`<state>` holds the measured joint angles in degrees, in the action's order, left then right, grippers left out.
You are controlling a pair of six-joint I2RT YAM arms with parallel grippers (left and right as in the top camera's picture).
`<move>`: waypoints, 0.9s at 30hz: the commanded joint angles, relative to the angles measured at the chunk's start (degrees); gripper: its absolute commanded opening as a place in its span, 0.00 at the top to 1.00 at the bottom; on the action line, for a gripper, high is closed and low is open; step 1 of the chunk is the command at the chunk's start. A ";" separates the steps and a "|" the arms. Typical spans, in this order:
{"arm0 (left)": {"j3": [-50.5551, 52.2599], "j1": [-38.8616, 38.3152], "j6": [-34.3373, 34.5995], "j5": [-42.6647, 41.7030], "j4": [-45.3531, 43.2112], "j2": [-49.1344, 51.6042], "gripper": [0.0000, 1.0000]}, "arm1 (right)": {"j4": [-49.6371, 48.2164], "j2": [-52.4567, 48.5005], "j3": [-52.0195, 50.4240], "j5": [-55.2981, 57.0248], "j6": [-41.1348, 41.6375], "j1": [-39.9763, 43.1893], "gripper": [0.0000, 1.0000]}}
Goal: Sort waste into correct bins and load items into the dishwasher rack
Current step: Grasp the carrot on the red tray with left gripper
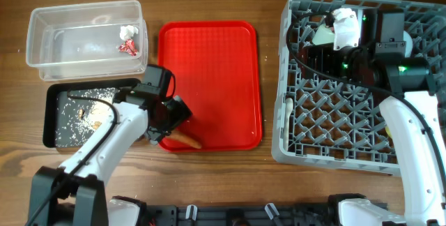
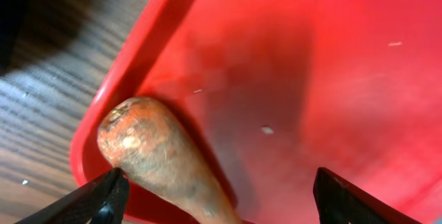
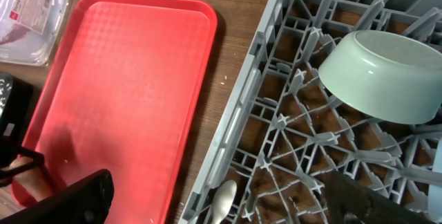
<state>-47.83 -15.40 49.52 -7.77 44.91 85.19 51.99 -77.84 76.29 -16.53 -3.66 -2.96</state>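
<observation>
A small orange carrot [image 1: 188, 141] lies in the near-left corner of the flat red serving tray [image 1: 216, 58]. My left gripper [image 1: 174, 127] is open right over it. In the left wrist view the carrot [image 2: 155, 158] lies between the fingers [image 2: 221, 200], close to the left one. A red-and-white wrapper [image 1: 127, 42] sits in the clear tub [image 1: 49, 24]. Rice scraps [image 1: 83, 114] lie in the black tray [image 1: 50, 125]. My right gripper [image 1: 322, 57] is open and empty above the grey rack [image 1: 348, 142]. The rack holds a pale green bowl [image 3: 387, 65] and a white spoon [image 3: 224, 196].
The red serving tray lies between the bins and the rack, with a strip of bare wood [image 1: 272, 79] on its right. My right arm [image 1: 418, 149] stretches over the rack's right side. The table's front edge carries the arm mounts.
</observation>
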 commanded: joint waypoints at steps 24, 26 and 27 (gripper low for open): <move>0.96 -2.80 4.94 3.85 -8.55 10.93 0.68 | 0.87 -0.39 -0.07 -1.16 0.83 -0.13 0.04; 0.94 -2.71 4.90 3.82 -8.52 10.60 0.67 | 0.87 -0.39 -0.07 -1.16 0.83 -0.13 0.04; 0.94 -2.71 4.90 3.82 -8.50 10.45 0.68 | 0.92 -0.39 -0.07 -1.16 0.83 -0.13 0.04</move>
<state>-47.86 -18.02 54.37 -5.17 36.62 93.60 52.75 -77.84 76.29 -16.53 -3.25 -2.96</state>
